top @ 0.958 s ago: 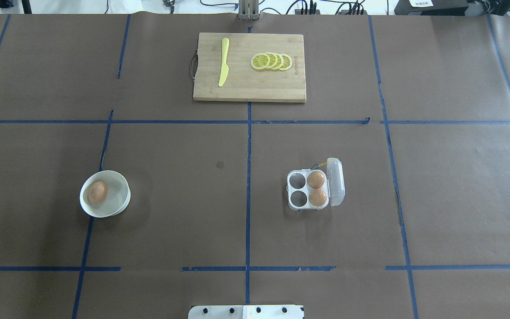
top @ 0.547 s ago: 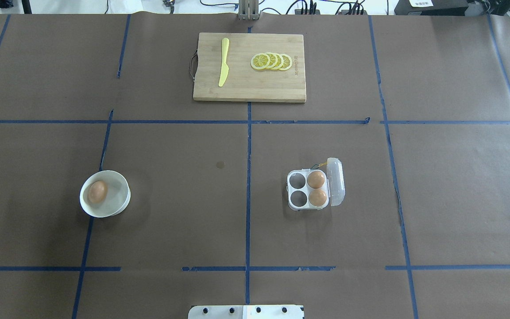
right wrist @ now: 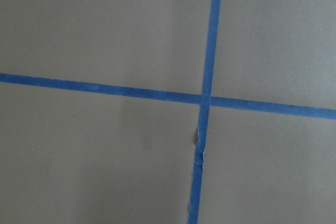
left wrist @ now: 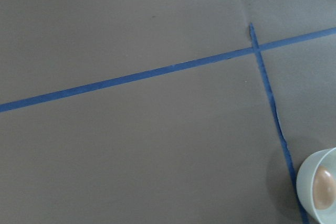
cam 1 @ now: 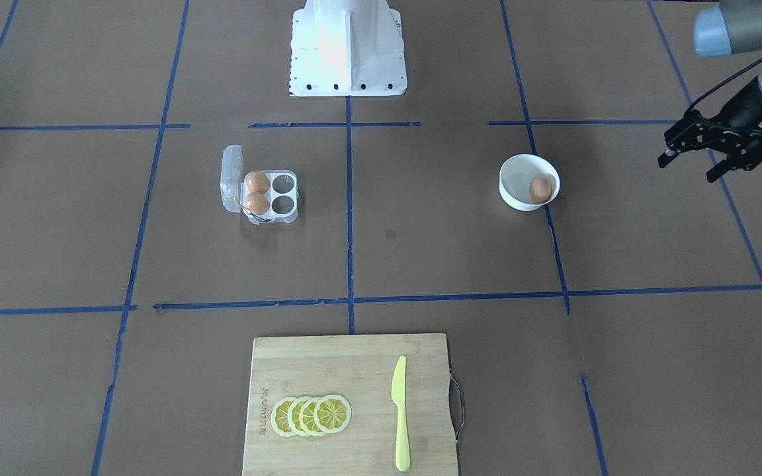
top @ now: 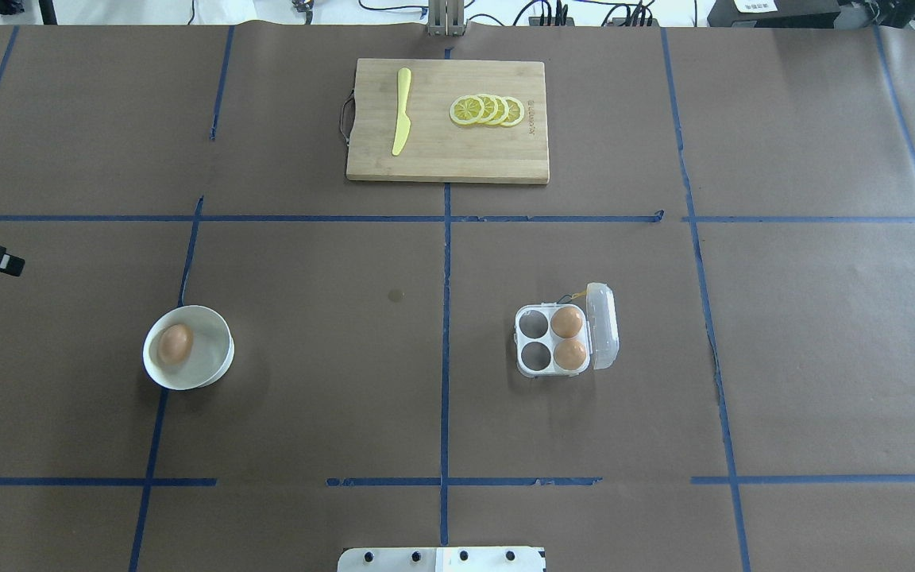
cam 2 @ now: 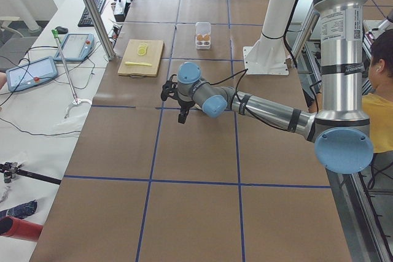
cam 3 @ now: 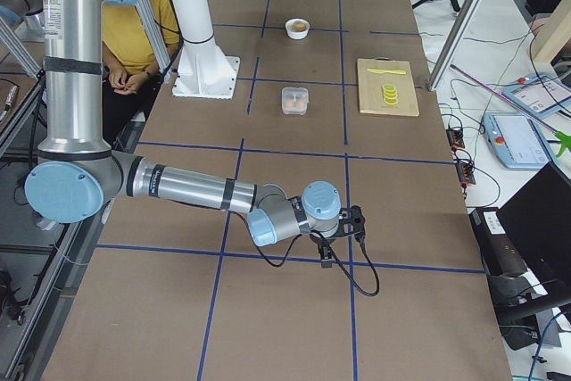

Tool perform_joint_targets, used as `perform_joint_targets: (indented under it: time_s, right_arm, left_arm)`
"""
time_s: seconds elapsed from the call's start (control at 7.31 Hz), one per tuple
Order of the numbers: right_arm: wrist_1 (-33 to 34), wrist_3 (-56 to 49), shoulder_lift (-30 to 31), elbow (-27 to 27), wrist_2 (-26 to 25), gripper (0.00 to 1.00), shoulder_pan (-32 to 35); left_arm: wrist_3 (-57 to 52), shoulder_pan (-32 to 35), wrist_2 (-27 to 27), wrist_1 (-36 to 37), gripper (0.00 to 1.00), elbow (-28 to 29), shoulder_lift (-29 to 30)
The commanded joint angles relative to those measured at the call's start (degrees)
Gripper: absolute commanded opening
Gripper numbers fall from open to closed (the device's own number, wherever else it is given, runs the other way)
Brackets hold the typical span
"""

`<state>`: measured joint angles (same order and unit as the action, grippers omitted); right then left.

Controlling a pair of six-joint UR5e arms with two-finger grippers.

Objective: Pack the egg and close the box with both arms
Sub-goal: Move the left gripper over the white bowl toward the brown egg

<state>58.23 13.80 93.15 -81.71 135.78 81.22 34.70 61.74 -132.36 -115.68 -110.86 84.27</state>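
The egg [top: 175, 343] lies in a round white bowl [top: 215, 361] on the table's left half; it also shows in the front view [cam 1: 540, 188] and at the left wrist view's corner [left wrist: 323, 188]. The clear box [top: 534, 340] stands right of centre with its lid [top: 602, 326] swung open; two brown eggs fill its right cells and its left cells are empty. My left gripper [cam 1: 688, 168] is open and empty, above the table well left of the bowl; one fingertip [top: 5, 263] shows overhead. My right gripper [cam 3: 343, 236] shows only in the side views, far right of the box; it is open and empty.
A wooden cutting board [top: 442, 163] at the far centre carries a yellow knife [top: 401, 111] and lemon slices [top: 487, 110]. Blue tape lines cross the brown table cover. The white base pedestal [cam 1: 346, 46] stands at the near edge.
The left gripper's fingertip has come into the overhead view at the left edge. The egg, bowl and box have not moved.
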Motion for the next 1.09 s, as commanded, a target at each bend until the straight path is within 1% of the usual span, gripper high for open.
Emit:
perform_joint_targets:
  time_s: [0.0,0.14,0.27,0.41,0.55,0.68,0.82,0.96]
  right_arm:
    - [-2.8,-0.1,0.2,0.0,0.8,1.0,0.0]
    - [-2.9,0.0,0.1,0.2,0.7,1.0,0.0]
    - [-2.9,0.0,0.1,0.2,0.7,1.0,0.0]
    - [-2.8,0.0,0.1,0.3,0.7,1.0,-0.1]
    - [-2.8,0.1,0.1,0.4,0.7,1.0,-0.1]
    - [-2.8,0.1,0.1,0.5,0.7,1.0,-0.2]
    - [-2.7,0.0,0.1,0.5,0.7,1.0,-0.2]
    - [-2.7,0.0,0.1,0.6,0.7,1.0,-0.3]
  left_arm:
    - [19.4,-10.3,7.3,-0.1,1.0,-4.3,0.5]
    - [28.0,-18.2,14.1,0.0,1.0,-5.3,1.5]
    - [33.3,-24.3,20.1,0.5,1.0,-5.6,2.6]
    - [34.0,-25.5,21.4,2.0,1.0,-5.6,3.1]
    - [34.0,-25.6,21.5,5.0,1.0,-5.9,3.8]
    - [34.0,-27.1,24.2,10.2,1.0,-6.1,5.8]
    - [34.0,-30.3,30.7,21.1,0.98,-5.9,12.1]
    - [33.7,-30.4,31.5,29.9,0.98,-5.8,17.6]
